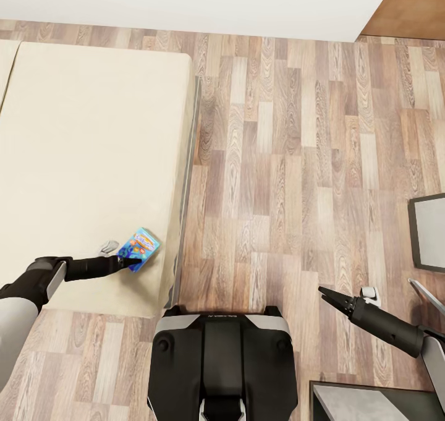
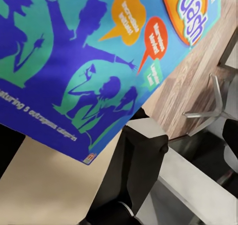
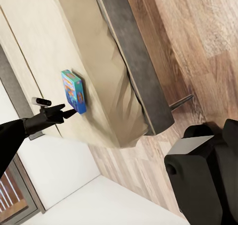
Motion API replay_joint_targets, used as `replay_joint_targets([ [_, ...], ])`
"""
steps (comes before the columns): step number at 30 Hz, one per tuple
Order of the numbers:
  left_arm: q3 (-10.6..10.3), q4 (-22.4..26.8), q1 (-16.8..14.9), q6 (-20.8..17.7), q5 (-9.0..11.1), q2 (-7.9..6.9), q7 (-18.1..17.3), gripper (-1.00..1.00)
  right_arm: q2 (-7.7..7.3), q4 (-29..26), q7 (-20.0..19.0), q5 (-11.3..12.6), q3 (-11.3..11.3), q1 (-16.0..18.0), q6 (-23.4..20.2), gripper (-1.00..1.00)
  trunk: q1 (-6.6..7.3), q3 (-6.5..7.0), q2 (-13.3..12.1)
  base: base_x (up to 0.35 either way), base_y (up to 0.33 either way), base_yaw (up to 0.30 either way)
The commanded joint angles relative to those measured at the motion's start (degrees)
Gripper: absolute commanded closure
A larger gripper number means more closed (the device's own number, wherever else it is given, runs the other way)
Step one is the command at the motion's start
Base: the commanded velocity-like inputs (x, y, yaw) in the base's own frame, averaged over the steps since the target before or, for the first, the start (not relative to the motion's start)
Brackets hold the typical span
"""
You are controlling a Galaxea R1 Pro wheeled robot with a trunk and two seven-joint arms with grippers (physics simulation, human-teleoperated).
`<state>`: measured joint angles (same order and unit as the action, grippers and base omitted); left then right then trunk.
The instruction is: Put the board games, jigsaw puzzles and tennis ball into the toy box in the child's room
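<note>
A light blue cartoon board game (image 1: 140,248) is held just above the bed, near the right front corner of the beige bed (image 1: 86,149). My left gripper (image 1: 131,261) reaches over the bed to the box's near corner. In the left wrist view the board game (image 2: 94,61) looms close. One dark finger (image 2: 144,160) meets its lower edge, and the gripper is closed on the box. The right wrist view shows the board game (image 3: 74,91) tilted above the bed (image 3: 99,61) with the left gripper (image 3: 67,113) at its corner. My right gripper (image 1: 322,292) hangs open over the floor.
Wood floor (image 1: 284,161) runs along the right of the bed to a white wall (image 1: 185,0). A dark-framed pale panel (image 1: 428,232) stands at the right edge, and a grey surface (image 1: 371,403) lies at the lower right. My base (image 1: 219,359) sits by the bed's corner.
</note>
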<state>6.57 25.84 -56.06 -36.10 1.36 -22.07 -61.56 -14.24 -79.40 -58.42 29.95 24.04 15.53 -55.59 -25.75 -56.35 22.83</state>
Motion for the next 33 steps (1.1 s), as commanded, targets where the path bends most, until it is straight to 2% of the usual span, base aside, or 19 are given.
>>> replay_joint_targets([
  [1,0.1,0.0,0.0,-0.6,0.1,0.00,-0.3,-1.00,0.00,0.0,-0.2,-0.1,0.0,0.0,-0.2,-1.00,-0.03,-0.05,0.1,0.000,0.000,0.000],
  [11,0.1,1.5,0.0,-1.4,0.1,0.01,-1.9,-1.00,0.00,0.0,-0.2,-0.1,0.0,0.0,-0.2,-1.00,-0.03,-0.05,0.1,0.000,0.000,0.000],
  [33,0.0,3.2,0.0,-3.0,0.1,0.47,-2.0,-1.00,0.00,0.0,-0.2,-0.1,0.0,0.0,-0.2,-1.00,-0.03,-0.05,0.1,0.000,0.000,0.000],
])
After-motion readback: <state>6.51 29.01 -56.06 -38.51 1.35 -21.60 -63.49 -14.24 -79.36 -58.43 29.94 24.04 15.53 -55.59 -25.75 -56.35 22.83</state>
